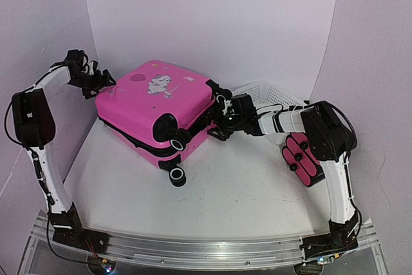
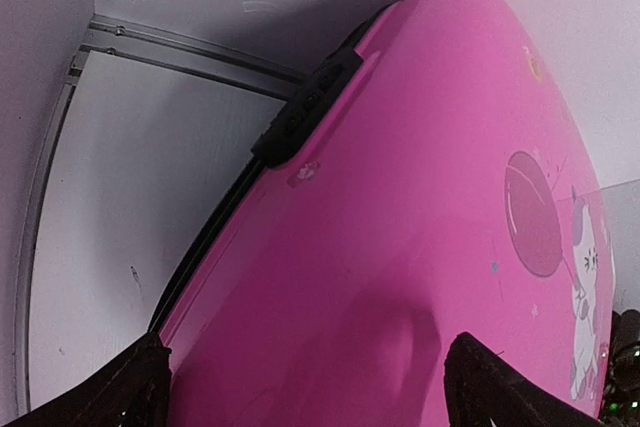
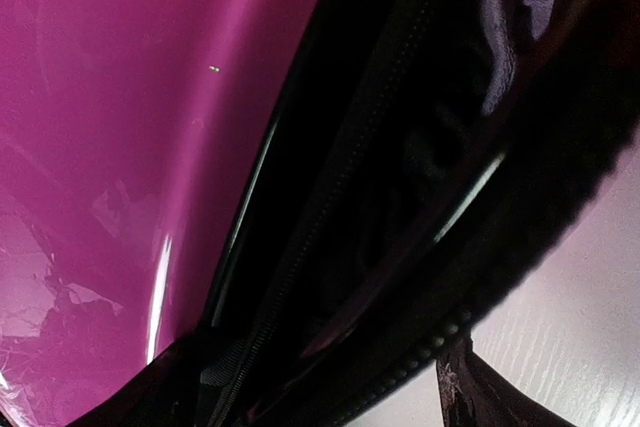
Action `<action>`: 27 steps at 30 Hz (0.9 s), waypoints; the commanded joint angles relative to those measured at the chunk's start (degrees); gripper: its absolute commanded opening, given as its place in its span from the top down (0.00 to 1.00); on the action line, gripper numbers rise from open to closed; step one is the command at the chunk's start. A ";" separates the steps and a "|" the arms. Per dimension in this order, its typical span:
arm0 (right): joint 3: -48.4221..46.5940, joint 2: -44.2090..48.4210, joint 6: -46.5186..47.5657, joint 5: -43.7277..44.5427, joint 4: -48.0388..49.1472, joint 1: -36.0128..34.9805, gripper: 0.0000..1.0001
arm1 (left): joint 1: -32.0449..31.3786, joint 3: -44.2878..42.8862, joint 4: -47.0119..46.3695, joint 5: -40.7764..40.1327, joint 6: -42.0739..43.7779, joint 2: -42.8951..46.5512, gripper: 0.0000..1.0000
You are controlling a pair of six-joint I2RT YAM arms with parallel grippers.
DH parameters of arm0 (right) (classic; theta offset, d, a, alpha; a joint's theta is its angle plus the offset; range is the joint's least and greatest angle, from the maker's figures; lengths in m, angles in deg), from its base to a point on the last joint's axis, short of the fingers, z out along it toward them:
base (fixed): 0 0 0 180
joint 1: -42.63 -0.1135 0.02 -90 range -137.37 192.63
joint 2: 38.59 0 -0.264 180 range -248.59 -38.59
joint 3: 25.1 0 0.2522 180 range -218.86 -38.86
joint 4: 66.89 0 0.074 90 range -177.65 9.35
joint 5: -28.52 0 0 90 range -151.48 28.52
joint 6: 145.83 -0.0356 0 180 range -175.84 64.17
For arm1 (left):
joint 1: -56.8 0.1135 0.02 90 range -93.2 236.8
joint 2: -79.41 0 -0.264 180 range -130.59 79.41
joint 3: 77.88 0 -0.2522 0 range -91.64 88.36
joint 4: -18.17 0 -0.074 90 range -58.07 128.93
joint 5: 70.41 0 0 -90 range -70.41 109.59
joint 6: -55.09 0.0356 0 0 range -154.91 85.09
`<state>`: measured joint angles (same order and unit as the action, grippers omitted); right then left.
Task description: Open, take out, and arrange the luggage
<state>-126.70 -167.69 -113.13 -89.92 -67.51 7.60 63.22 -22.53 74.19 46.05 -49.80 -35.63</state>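
Left jaws stood spread over a corner of the bright-pink hard-shell suitcase; right jaws, also spread, straddled its black zip seam.

No lettering, brand, number or sign can be read anywhere; the pink suitcase bears only a cartoon animal print and small picture stickers.

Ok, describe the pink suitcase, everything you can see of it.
The luggage is a glossy bright-pink hard shell with a cartoon animal and balloon print, black wheels and a black side fitting. It lies flat on the white table, set diagonally, wheels toward the arms. Its right-hand seam gapes, showing black zip trim and dark lining. The left tool straddles its far-left corner, jaws wide; the right tool sits at the gaping edge.
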 commanded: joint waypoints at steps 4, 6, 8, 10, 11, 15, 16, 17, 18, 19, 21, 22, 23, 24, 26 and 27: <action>1.85 9.80 21.15 -0.20 -10.20 -0.71 0.11 | -1.24 12.02 0.19 6.06 1.31 14.74 0.04; 9.17 14.95 26.75 2.27 -10.11 -2.02 0.05 | -1.49 15.32 0.07 5.89 0.51 18.12 0.04; 15.24 18.40 30.56 2.30 -5.95 -3.14 0.04 | -2.08 17.50 0.05 5.14 0.27 21.35 0.01; 19.52 20.53 34.45 1.54 -0.70 -4.44 0.04 | -2.41 18.99 0.29 5.32 0.33 24.49 0.01; 20.93 21.01 35.91 0.90 0.52 -4.91 0.04 | -2.52 19.69 0.40 5.12 0.31 26.26 0.00; 28.93 21.93 39.81 -2.02 12.02 -5.79 0.13 | -3.68 24.08 0.47 3.12 0.19 33.78 0.01; 31.10 21.57 40.16 -2.48 17.20 -5.84 0.16 | -4.33 25.64 0.46 3.14 0.49 35.11 0.01; 32.95 21.00 40.09 -3.24 22.74 -5.80 0.19 | -5.00 26.81 0.48 3.50 0.68 36.33 0.01; 34.08 20.16 40.09 -4.08 27.69 -5.77 0.22 | -5.66 27.99 0.45 4.37 0.74 37.31 0.01; 34.51 19.15 40.51 -5.16 31.61 -5.77 0.29 | -6.11 29.08 0.45 5.33 0.77 38.41 0.01; 33.69 16.57 40.66 -6.37 35.31 -5.84 0.36 | -9.77 31.27 0.46 6.27 1.24 40.64 0.01; 33.25 15.30 40.96 -6.62 36.91 -5.91 0.37 | -11.21 32.25 0.50 6.42 1.42 41.89 0.01; 33.22 14.00 41.48 -6.40 38.70 -6.04 0.36 | -12.24 33.45 0.46 6.39 1.38 43.00 0.01; 33.31 13.11 42.05 -5.74 41.34 -6.24 0.36 | -13.12 34.40 0.47 6.72 1.32 44.20 0.01; 32.34 11.21 42.69 -6.00 43.48 -6.49 0.38 | -13.60 36.90 0.42 7.73 0.48 46.39 0.01; 31.70 10.56 43.08 -5.47 43.68 -6.89 0.41 | -13.73 38.09 0.41 8.18 0.14 47.47 0.01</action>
<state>-92.14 -154.90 -72.94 -94.56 -36.01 1.48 50.28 12.26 74.67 51.58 -49.32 7.03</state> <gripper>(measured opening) 0.622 0.994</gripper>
